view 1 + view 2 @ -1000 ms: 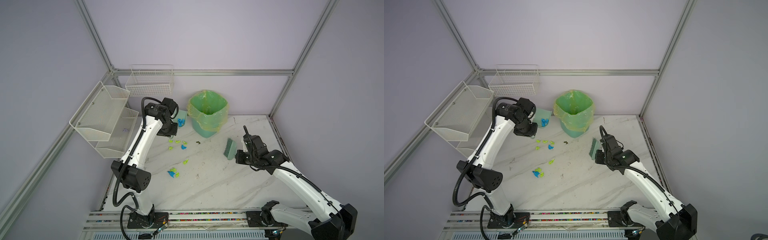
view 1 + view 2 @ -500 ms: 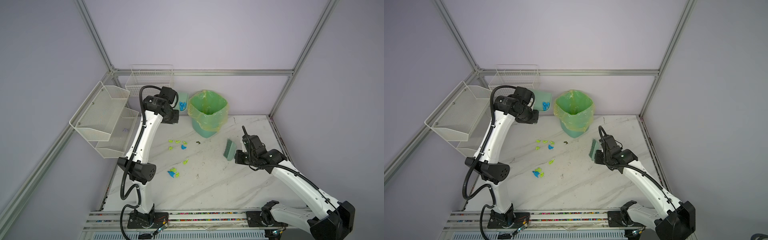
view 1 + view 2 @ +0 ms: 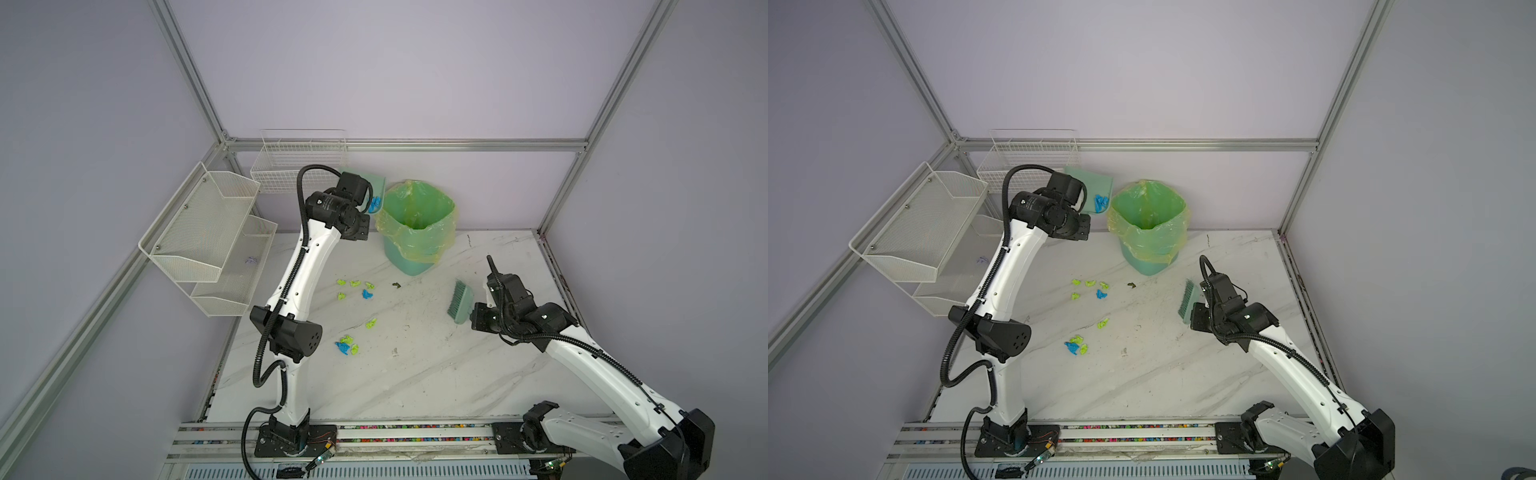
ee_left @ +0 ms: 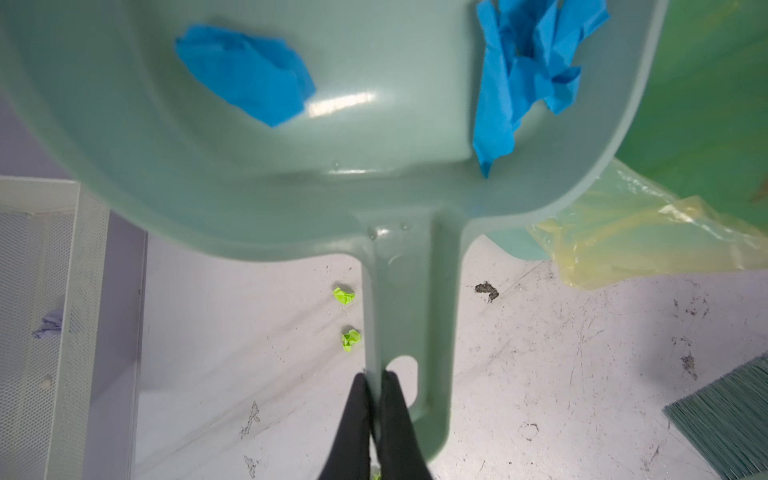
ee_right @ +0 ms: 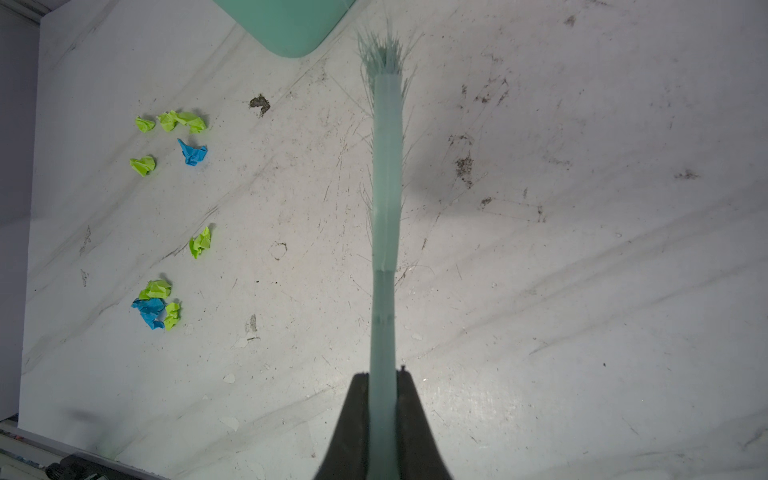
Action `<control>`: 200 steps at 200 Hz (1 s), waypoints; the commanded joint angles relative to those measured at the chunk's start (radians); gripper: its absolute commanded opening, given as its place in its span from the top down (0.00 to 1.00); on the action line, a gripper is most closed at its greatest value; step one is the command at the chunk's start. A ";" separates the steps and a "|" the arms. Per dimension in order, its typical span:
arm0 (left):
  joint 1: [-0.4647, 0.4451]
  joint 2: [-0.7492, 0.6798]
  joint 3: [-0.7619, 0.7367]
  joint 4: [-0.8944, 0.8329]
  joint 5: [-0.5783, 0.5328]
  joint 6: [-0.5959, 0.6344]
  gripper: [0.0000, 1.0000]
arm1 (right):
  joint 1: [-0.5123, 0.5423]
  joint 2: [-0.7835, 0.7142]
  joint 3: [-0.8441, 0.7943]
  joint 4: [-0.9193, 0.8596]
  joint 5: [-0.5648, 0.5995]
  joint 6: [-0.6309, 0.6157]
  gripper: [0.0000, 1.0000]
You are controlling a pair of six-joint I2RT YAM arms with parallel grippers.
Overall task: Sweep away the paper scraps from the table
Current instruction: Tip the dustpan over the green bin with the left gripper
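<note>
My left gripper [image 4: 376, 376] is shut on the edge of the handle of a pale green dustpan [image 4: 374, 166]. It holds the pan [image 3: 377, 185] in the air beside the rim of the green-lined bin [image 3: 415, 224]. Two blue paper scraps [image 4: 245, 70] lie inside the pan, one [image 4: 528, 70] against the wall nearest the bin. More blue and yellow-green paper scraps [image 3: 355, 286] sit on the table [image 3: 457, 374] in an upper group and a lower clump [image 3: 1076, 345]. My right gripper [image 5: 383, 376] is shut on a green brush [image 5: 386, 166], held just above the table to the right of the scraps.
White mesh shelves [image 3: 208, 232] hang on the left wall and a wire basket [image 3: 299, 162] on the back wall, close behind the left wrist. A dark olive speck [image 3: 396, 284] lies in front of the bin. Coloured beads [image 3: 395, 427] line the front rail.
The left arm has lifted the dustpan with its blue scraps a little higher and farther back to the bin's rim. The right arm and brush have hardly moved.
</note>
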 commanded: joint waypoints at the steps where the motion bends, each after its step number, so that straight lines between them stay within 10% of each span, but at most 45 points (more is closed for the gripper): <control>1: -0.023 -0.013 0.101 0.123 -0.069 0.046 1.00 | -0.005 -0.013 -0.010 0.017 0.008 0.009 1.00; 104: -0.147 0.091 0.077 0.347 -0.430 0.254 1.00 | -0.005 -0.035 -0.044 0.045 -0.014 0.016 1.00; 200: -0.271 0.170 -0.158 0.971 -0.902 0.929 1.00 | -0.005 -0.063 -0.046 0.043 -0.006 0.012 1.00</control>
